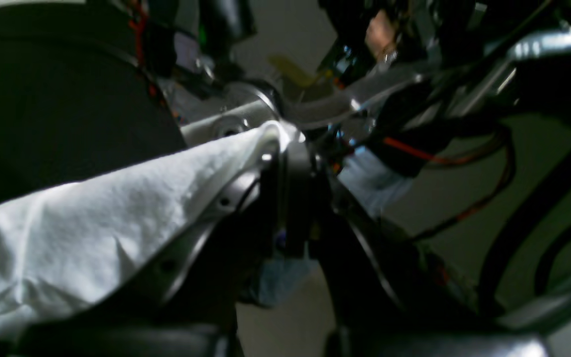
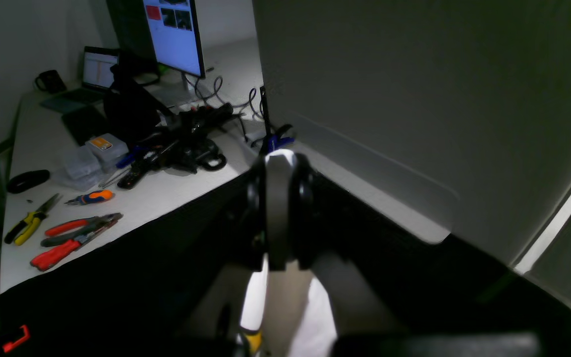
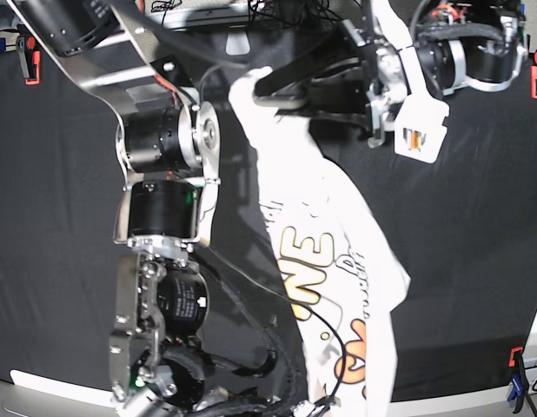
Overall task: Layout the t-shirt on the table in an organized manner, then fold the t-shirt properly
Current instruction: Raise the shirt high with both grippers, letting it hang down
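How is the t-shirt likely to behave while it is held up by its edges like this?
Probably very floppy: in the base view the t-shirt hangs in a long twisted drape. Likely light, since it bunches and creases where the left pincer pinches it. It may well stay twisted rather than spread flat on the table unless both corners are pulled apart.

The left wrist view is showing the left claw [image 1: 285, 148], with its jaws closed on the t-shirt. In the base view the bottom edge is cutting off the t-shirt [image 3: 338, 287], and the right claw is hiding below that arm.
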